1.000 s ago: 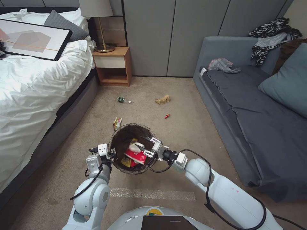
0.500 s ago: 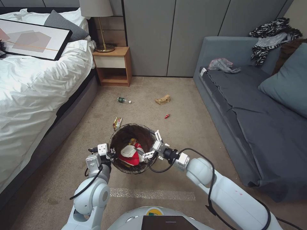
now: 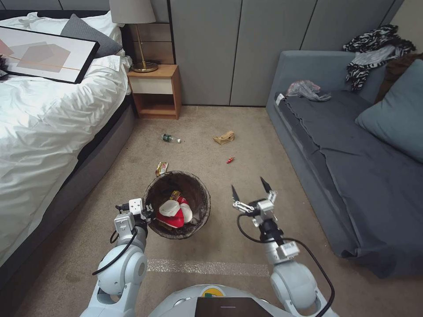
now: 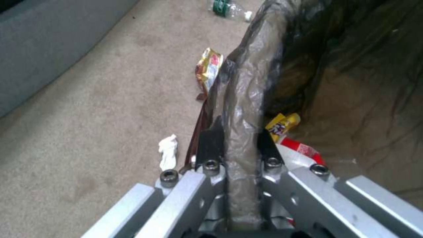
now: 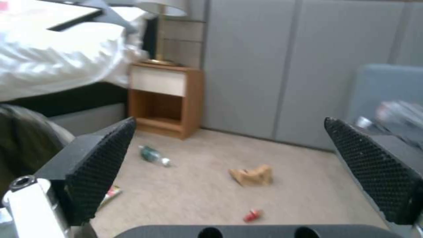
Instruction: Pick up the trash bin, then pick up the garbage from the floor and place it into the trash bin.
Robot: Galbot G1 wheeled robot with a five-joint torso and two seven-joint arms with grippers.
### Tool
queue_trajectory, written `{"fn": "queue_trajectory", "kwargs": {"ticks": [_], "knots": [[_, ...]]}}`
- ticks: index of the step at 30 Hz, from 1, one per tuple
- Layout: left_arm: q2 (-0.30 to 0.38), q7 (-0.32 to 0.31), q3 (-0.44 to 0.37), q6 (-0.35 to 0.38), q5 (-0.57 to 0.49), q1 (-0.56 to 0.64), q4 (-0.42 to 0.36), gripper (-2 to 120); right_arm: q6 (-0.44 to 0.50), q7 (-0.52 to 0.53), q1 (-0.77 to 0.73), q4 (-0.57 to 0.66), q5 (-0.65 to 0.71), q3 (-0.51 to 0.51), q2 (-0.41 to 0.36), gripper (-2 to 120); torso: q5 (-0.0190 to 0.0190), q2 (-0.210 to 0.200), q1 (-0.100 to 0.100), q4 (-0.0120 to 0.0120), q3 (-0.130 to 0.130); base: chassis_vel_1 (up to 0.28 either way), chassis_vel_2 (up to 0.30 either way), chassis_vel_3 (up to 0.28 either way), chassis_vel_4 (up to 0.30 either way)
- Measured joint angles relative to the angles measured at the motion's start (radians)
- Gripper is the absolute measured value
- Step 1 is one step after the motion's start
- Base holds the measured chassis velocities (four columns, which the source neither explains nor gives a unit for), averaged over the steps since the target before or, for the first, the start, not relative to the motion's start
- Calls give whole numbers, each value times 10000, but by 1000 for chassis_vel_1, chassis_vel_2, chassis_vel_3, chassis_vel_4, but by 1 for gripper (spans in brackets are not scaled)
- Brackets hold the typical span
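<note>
We grip the trash bin [image 3: 178,204] by its near-left rim with our left gripper [image 3: 147,214], fingers pinched on the lined edge, at lower centre of the head view. Our right gripper [image 3: 250,188] hangs spread wide and empty, right of the bin. A bottle [image 3: 169,138], paper bag [image 3: 224,138] and small red packet [image 3: 230,160] lie above on the carpet.

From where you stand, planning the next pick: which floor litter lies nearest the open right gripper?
The small red packet, on the carpet just ahead of the right gripper. The paper bag and bottle lie farther off.
</note>
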Motion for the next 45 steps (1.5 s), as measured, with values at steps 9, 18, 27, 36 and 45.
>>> {"fn": "queue_trajectory", "kwargs": {"ticks": [9, 18, 27, 36, 45], "knots": [[0, 2, 0, -52, 33, 0, 41, 0, 952, 497, -373, -882, -196, 155, 477, 100, 1, 0, 0, 2, 0, 0, 0, 0, 0], [29, 1, -11, -62, 37, -10, 51, 0, 1371, 514, -380, -1462, -271, 257, 748, 100, 1, 0, 0, 3, 0, 0, 0, 0, 0], [4, -2, 1, -61, 46, -28, 49, 0, 1525, 585, 39, -1857, -270, 383, 1032, 93, 1, 0, 0, 3, 0, -17, 14, 14, -7], [-4, -1, 46, -44, 68, -49, 75, 0, 1526, 498, 204, -1909, -82, 488, 969, 93, 2, 0, 0, 2, 0, -149, 137, 145, -142], [-19, 3, 56, -38, 76, -60, 76, 0, 1527, 329, 199, -1958, -87, 441, 975, 95, 3, 0, 1, -1, 2, -262, 253, 253, -245]]}}
